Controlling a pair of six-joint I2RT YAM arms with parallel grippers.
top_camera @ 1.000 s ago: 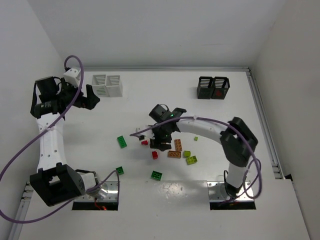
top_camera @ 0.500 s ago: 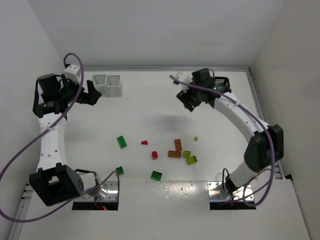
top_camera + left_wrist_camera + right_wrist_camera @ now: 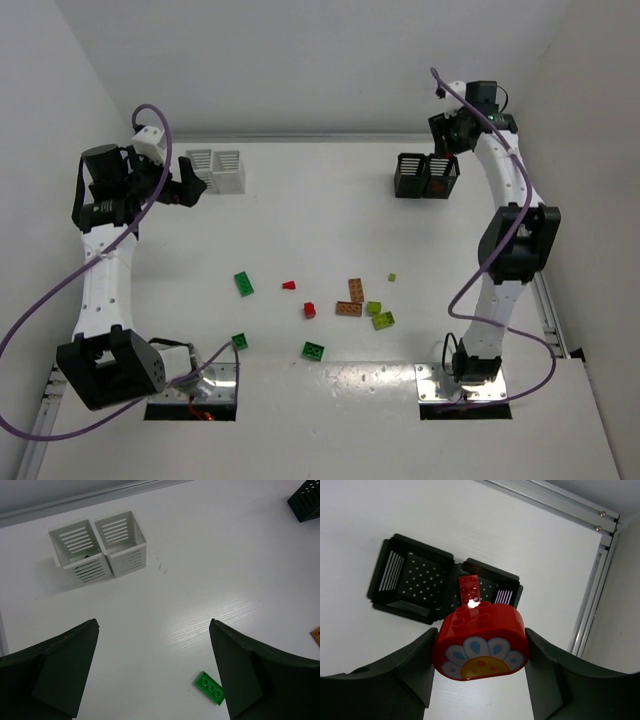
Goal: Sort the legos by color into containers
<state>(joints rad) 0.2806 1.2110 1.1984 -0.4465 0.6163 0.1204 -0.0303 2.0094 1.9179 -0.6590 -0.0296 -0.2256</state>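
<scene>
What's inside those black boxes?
A red brick lies in the right black bin; the left black bin looks empty. The gripped flower brick covers the right bin's near edge.

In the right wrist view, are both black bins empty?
No, a small red brick lies inside the black bin on the right of that view.

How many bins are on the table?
4: two joined white bins at the far left, two joined black bins at the far right. None seems hidden.
</scene>
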